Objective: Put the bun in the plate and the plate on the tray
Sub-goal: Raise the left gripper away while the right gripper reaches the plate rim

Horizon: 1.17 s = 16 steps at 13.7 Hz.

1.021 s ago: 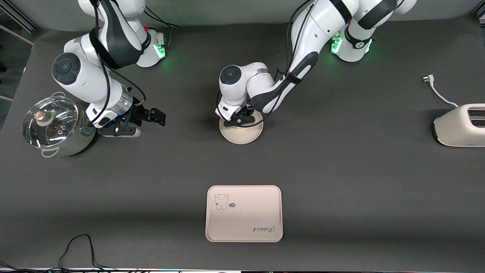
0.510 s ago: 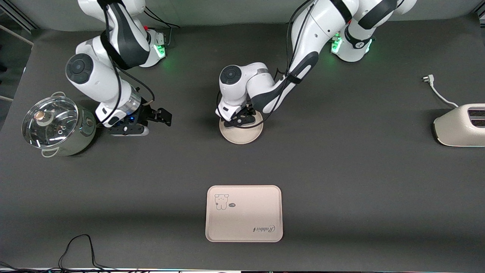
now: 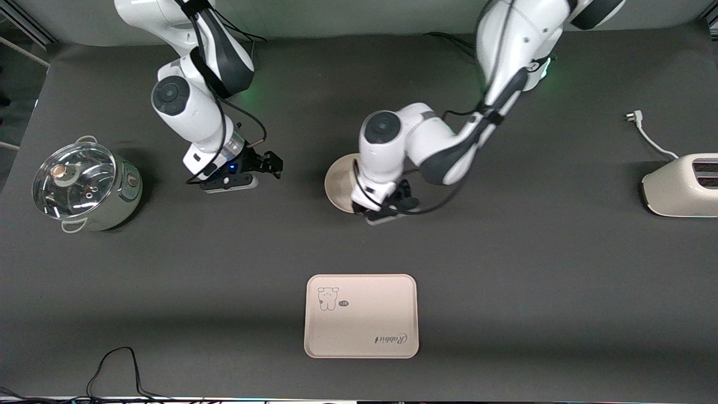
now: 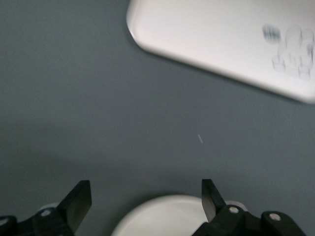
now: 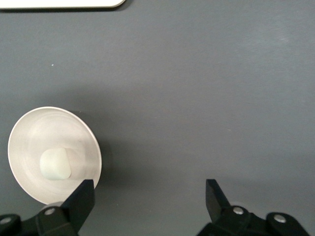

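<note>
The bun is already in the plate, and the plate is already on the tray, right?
Half right. The right wrist view shows the bun lying in the plate, but the front view shows the plate on the bare table, apart from the tray.

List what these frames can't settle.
- Bun: lies in the plate in the right wrist view; the left arm hides it in the front view.
- Plate: half covered in front view; left wrist view crops it.
- Left claw: exact height over the plate rim unclear.
- Tray: blurred and cropped in left wrist view.
</note>
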{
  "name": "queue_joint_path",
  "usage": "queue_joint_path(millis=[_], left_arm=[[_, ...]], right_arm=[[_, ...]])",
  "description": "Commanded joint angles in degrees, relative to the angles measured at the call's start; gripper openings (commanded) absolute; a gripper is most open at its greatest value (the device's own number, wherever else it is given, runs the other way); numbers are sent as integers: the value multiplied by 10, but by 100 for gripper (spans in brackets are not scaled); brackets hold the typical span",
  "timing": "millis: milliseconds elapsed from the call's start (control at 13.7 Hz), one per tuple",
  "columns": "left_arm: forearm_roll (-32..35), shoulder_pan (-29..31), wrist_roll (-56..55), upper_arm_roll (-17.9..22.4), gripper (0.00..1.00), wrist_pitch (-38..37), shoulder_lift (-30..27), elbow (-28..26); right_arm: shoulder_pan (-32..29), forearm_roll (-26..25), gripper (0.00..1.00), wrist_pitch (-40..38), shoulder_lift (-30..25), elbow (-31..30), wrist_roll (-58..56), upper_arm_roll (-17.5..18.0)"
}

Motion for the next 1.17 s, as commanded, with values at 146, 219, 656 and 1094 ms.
queue_joint_path(millis=[146,219,656,1094], left_arm=[[-101,136,224,5,100,-74,-74,-9],[-115,163,264,10,100,-100,-90,-8],[-188,226,488,125,100,-211,-180,-14],[-215,141,558,296,100,-232,-293,-118]], right_arm=[[94,12,100,152,87,-18,104,-6],[108,12,100,178,108,-18,105,-6],[171,4,99,268,188,-18,104,-24],[367,4,91,310,233,-15,104,-209]])
